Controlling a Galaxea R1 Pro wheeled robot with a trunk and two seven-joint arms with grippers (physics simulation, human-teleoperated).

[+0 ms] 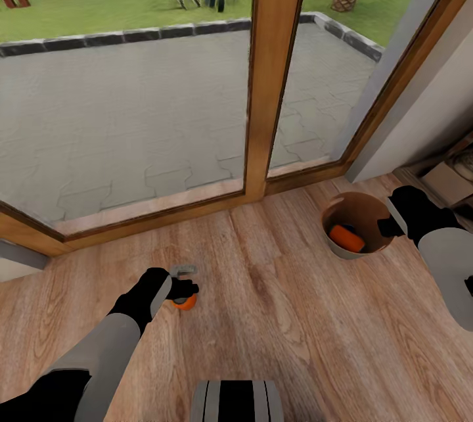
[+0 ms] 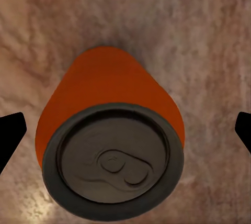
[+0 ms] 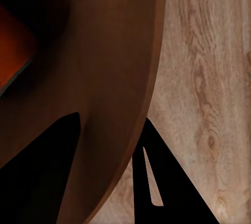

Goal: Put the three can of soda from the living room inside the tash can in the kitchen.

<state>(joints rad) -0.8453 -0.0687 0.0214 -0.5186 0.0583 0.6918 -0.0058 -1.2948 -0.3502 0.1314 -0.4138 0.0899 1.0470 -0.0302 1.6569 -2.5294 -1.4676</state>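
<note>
An orange can of soda (image 1: 184, 304) (image 2: 104, 98) with a grey top stands upright on the pale wood floor. My left gripper (image 1: 185, 281) (image 2: 125, 130) hangs right over it, open, with a fingertip (image 2: 10, 135) far out on each side and not touching it. The round tash can (image 1: 334, 244) stands on the floor to the right, near the glass door. A second orange can (image 1: 346, 238) (image 3: 13, 51) lies inside it. My right gripper (image 1: 389, 226) (image 3: 111, 122) straddles the bin's wall (image 3: 120, 77), one finger inside and one outside, not shut on the rim.
Wood-framed glass doors (image 1: 276, 67) run across the back, with a paved patio and lawn outside. A white wall and cardboard boxes (image 1: 450, 180) stand at the right. My base (image 1: 236, 401) shows at the lower edge. Bare floor lies between the two arms.
</note>
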